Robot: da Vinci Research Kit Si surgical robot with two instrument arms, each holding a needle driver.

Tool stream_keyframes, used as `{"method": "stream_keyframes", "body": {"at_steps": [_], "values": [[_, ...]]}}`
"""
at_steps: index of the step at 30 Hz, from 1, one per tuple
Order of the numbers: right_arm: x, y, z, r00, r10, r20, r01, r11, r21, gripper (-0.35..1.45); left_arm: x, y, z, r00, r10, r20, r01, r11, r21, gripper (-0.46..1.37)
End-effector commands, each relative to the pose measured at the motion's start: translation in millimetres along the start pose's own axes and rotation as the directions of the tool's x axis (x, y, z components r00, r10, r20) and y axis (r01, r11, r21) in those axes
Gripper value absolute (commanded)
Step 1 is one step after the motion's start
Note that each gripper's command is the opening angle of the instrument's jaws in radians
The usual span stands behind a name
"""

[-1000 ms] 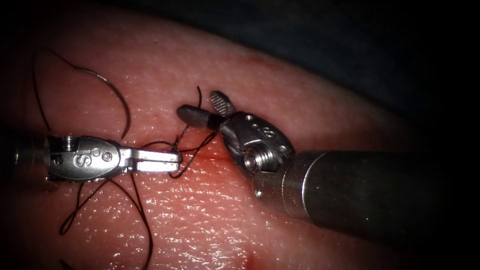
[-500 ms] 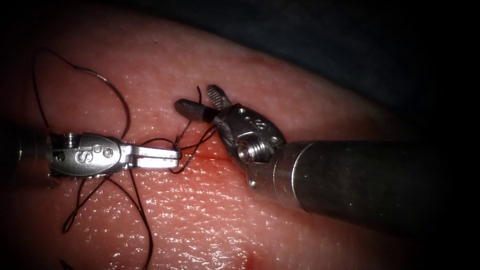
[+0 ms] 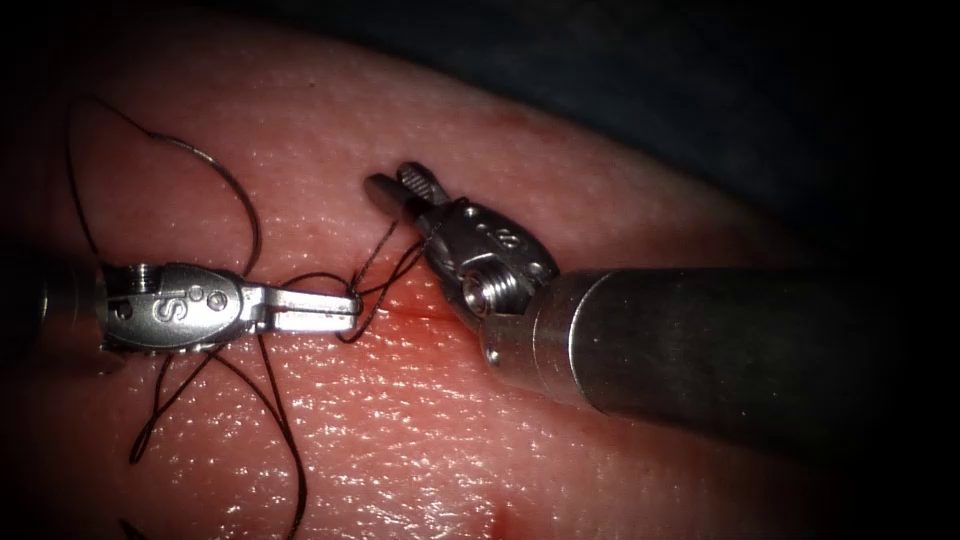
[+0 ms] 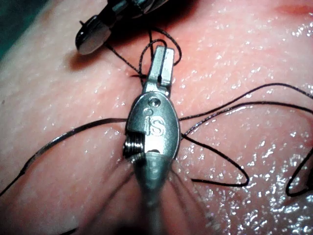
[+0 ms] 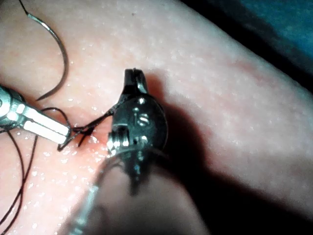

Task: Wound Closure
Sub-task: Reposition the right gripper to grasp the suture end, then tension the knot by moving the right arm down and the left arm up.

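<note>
Tissue: pale pink, glistening slab of pork belly, pebbled skin, a short cut near its middle tinged with red fluid.
Needle: thin curved steel needle lying free on the tissue left of the cut, held by neither tool, not in the tissue.
Thread: dark thin thread running from the needle in loose loops over the left side; strands cross at the cut, where it loops around the left tool's closed fingers.
</note>
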Motion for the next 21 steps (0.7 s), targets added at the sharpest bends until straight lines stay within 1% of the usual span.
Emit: {"method": "stream_keyframes", "body": {"at_steps": [1, 4, 9, 10, 16, 18, 19, 21], "values": [[0.0, 0.0, 0.0, 0.999, -0.037, 0.004, 0.037, 0.999, -0.011, -0.35, 0.0, -0.1, 0.0, 1.0, 0.0, -0.001, 0.0, 1.0, -0.009, -0.35], [0.0, -0.2, 0.0, 0.998, -0.066, 0.007, 0.066, 0.998, -0.014, -0.35, 0.0, -0.4, -0.1, 1.0, -0.002, 0.002, 0.002, 1.0, -0.005, -0.35], [0.1, -0.4, -0.4, 0.995, -0.104, -0.004, 0.104, 0.995, -0.008, -0.35, -0.3, -1.8, -0.6, 1.0, -0.007, 0.021, 0.007, 1.0, 0.025, -0.35], [0.2, -0.5, -0.5, 0.993, -0.115, -0.011, 0.114, 0.993, -0.007, -0.35, -0.5, -2.3, -0.8, 1.0, -0.01, 0.03, 0.009, 0.999, 0.04, -0.35], [0.4, -0.8, -1.0, 0.991, -0.134, -0.027, 0.134, 0.991, -0.003, -0.35, -1.3, -4.6, -1.5, 0.999, -0.018, 0.049, 0.014, 0.998, 0.068, -0.35], [0.4, -1.0, -1.3, 0.99, -0.138, -0.036, 0.138, 0.99, 0.001, -0.35, -1.6, -5.6, -1.5, 0.998, -0.022, 0.057, 0.017, 0.996, 0.083, -0.35], [0.4, -1.1, -1.4, 0.99, -0.138, -0.036, 0.138, 0.99, 0.001, -0.35, -1.7, -5.8, -1.5, 0.998, -0.022, 0.057, 0.017, 0.996, 0.084, -0.35], [0.4, -1.4, -1.7, 0.989, -0.142, -0.042, 0.143, 0.99, 0.009, -0.35, -2.0, -7.0, -1.4, 0.998, -0.027, 0.061, 0.021, 0.995, 0.095, -0.35]]}}
